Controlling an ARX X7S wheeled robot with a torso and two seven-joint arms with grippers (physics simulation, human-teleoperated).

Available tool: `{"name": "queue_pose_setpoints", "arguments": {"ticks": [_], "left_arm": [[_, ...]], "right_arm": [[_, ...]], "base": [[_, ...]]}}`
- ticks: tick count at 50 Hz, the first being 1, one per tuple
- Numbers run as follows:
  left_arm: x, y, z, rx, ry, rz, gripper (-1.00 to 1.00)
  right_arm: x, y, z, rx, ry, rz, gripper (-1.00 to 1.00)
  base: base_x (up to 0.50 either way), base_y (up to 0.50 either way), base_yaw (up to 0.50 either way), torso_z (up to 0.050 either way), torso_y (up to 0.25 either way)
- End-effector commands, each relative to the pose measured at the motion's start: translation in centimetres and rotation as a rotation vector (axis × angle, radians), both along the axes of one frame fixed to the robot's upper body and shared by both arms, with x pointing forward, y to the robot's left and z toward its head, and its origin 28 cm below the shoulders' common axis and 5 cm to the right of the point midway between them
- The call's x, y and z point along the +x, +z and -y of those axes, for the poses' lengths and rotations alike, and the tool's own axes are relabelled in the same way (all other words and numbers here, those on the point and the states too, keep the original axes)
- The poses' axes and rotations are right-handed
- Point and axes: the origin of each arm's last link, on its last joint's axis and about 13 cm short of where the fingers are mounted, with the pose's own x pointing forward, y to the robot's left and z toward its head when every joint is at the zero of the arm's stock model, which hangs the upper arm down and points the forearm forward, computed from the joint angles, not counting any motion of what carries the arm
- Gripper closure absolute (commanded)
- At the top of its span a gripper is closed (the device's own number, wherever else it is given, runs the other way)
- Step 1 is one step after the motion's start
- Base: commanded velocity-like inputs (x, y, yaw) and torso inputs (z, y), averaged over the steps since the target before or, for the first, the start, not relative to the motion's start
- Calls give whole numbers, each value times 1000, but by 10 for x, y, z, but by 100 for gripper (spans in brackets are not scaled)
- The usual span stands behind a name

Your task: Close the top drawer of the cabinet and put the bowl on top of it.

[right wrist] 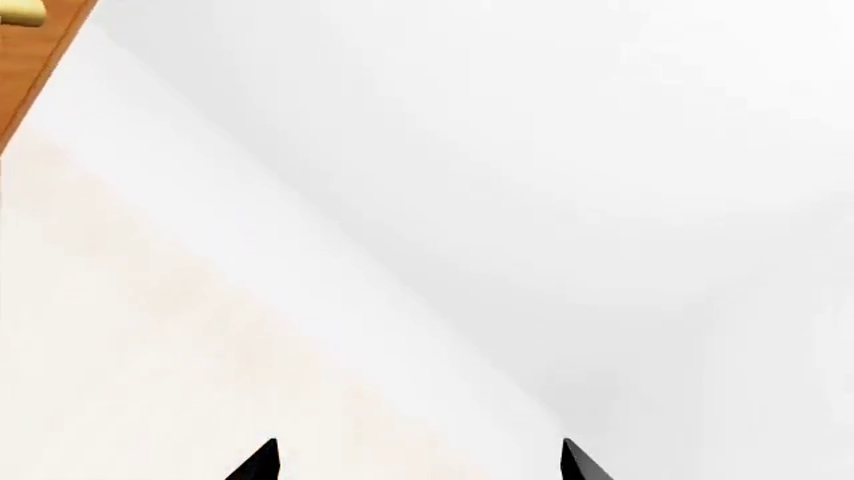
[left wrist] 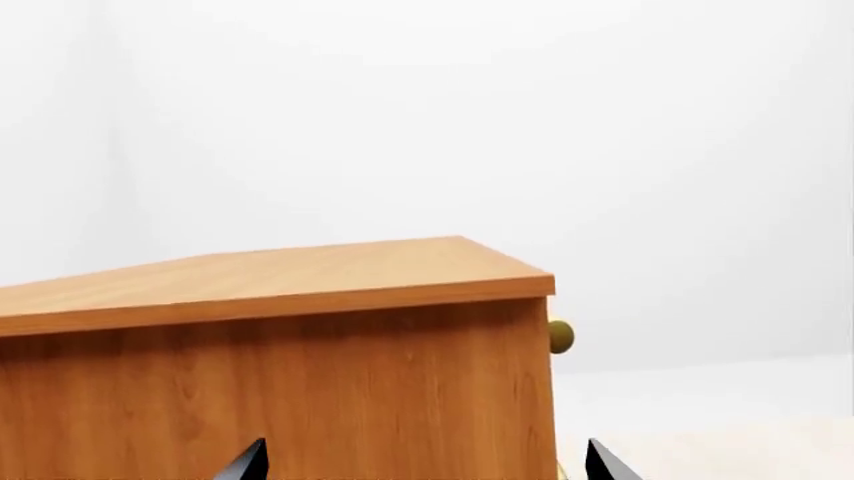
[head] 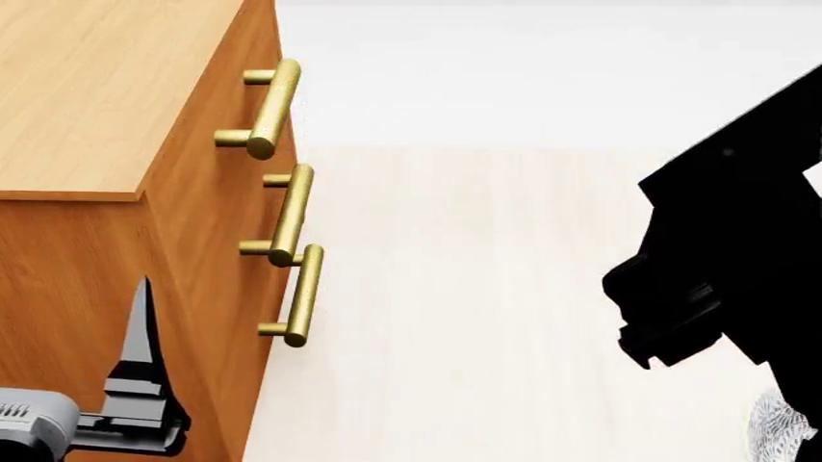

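Your left gripper (left wrist: 424,462) has its black fingertips spread apart, empty, facing the side wall of the boxy orange-brown wood-grain cabinet (left wrist: 280,390) just ahead of it. The cabinet's top drawer (head: 257,87), with its brass bar handle (head: 273,108), sits flush with the two fronts below, round the corner from that gripper. Your right gripper (right wrist: 416,462) is likewise spread and empty, well apart from the cabinet. A sliver of the white patterned bowl (head: 781,428) shows just beneath your right arm.
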Motion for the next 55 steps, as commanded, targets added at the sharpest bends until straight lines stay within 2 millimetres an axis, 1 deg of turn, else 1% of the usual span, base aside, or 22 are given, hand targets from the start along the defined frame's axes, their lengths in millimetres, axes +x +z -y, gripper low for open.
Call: {"name": "queue_pose_setpoints", "arguments": {"ticks": [1,4,6,8,12,21,23,39,43,50,55], "left_arm": [[2,-2,0,0,-3,-5,-100],[2,-2,1,1,-6,-5,-100],[2,-2,1,1,-5,-6,-100],[3,-4,1,2,-7,-10,-100],[3,-5,1,3,-4,-13,-100],[4,-5,2,7,-7,-16,-100],[5,-7,2,6,-7,-19,-100],[5,-11,6,9,-17,-26,-100],[4,-10,5,9,-17,-27,-100],[4,-11,5,10,-13,-29,-100],[5,-12,6,11,-15,-31,-100]], "right_arm": [[-31,-8,24,-20,-78,-74,-100],[-41,-17,32,-12,-105,-96,-100],[-43,-19,33,-5,-110,-100,-100],[-53,-24,40,-22,-137,-117,-100],[-61,-29,45,-13,-157,-133,-100],[-67,-41,41,-23,-155,-205,-100],[-70,-45,38,-29,-146,-223,-100],[-76,-72,33,-13,-146,-279,-100],[-76,-73,32,-12,-136,-283,-100],[-75,-84,35,-7,-130,-305,-100],[-75,-98,38,8,-137,-325,-100]], "base": [[0,0,0,0,0],[0,0,0,0,0],[0,0,0,0,0],[0,0,0,0,0],[0,0,0,0,0],[0,0,0,0,0],[0,0,0,0,0],[0,0,0,0,0],[0,0,0,0,0],[0,0,0,0,0],[0,0,0,0,0]]}}
